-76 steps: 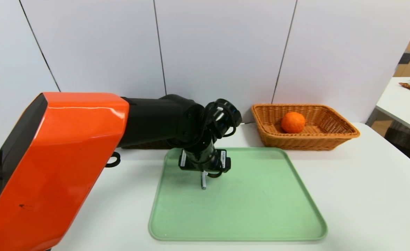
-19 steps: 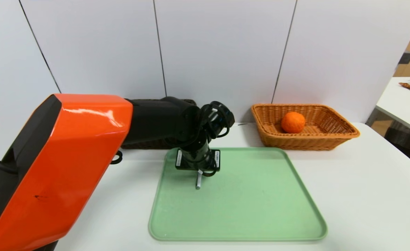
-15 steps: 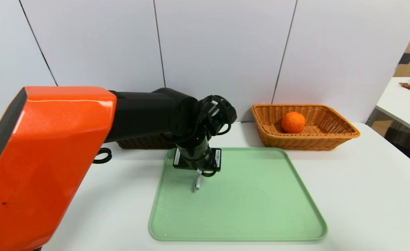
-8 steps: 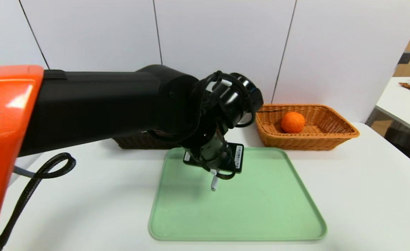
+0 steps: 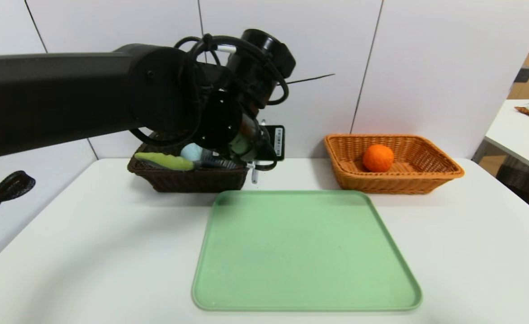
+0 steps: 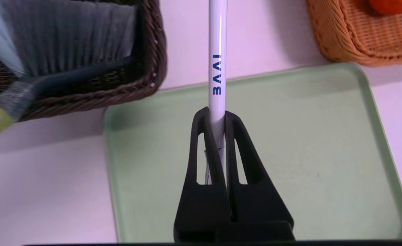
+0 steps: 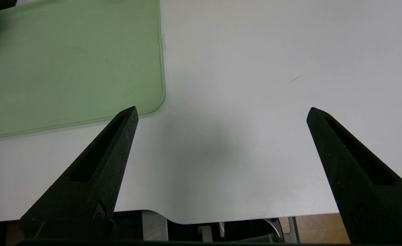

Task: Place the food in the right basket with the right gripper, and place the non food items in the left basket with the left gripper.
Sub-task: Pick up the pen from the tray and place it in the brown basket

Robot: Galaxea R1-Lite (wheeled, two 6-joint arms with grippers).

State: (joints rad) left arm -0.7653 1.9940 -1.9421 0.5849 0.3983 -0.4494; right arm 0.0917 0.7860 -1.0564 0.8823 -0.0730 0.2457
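Note:
My left gripper (image 6: 217, 114) is shut on a white pen (image 6: 217, 51) with blue lettering. It hangs above the table between the green tray's (image 5: 307, 252) far edge and the dark brown left basket (image 5: 188, 181). In the head view the pen's tip (image 5: 254, 174) pokes out below the wrist, just right of that basket. An orange (image 5: 378, 158) lies in the light wicker right basket (image 5: 408, 180). My right gripper (image 7: 221, 111) is open with nothing between its fingers, high over the bare table near its front edge, right of the tray (image 7: 67, 61).
The left basket holds a pale blue object (image 5: 192, 151) and a green-handled brush with grey bristles (image 6: 67, 34). The tray's surface is bare. A second table (image 5: 521, 135) with packets stands at the far right.
My left arm has lifted the pen off the tray and swung up and back towards the left basket. The orange and both baskets have not moved.

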